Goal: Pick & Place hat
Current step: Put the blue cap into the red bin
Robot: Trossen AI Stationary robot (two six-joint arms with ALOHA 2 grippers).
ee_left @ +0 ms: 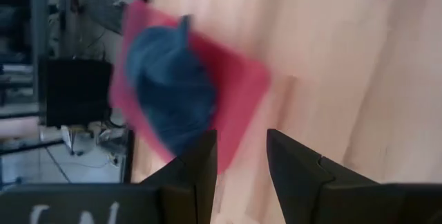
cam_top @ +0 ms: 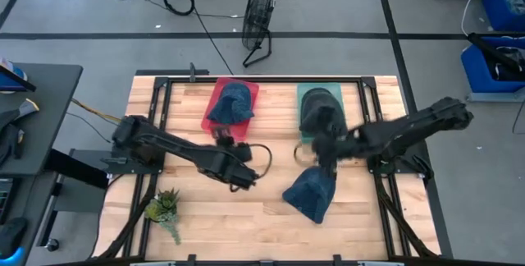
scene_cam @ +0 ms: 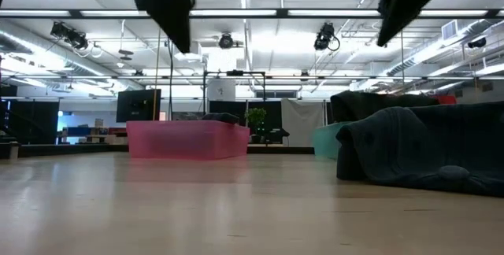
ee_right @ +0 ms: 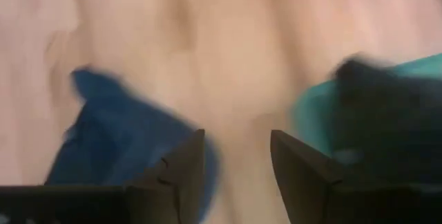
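Fingers [ee_right: 186,175] apart above wooden table [cam_top: 246,217]; fan [cam_top: 259,20] behind.

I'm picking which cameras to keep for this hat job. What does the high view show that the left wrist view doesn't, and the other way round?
Only the high view shows the loose blue hat on the table, the green tray with a dark hat, the right gripper, the plant and the floor fan. Only the left wrist view shows the left gripper close up, its fingers apart with nothing between them. Both show the red tray holding a blue hat.
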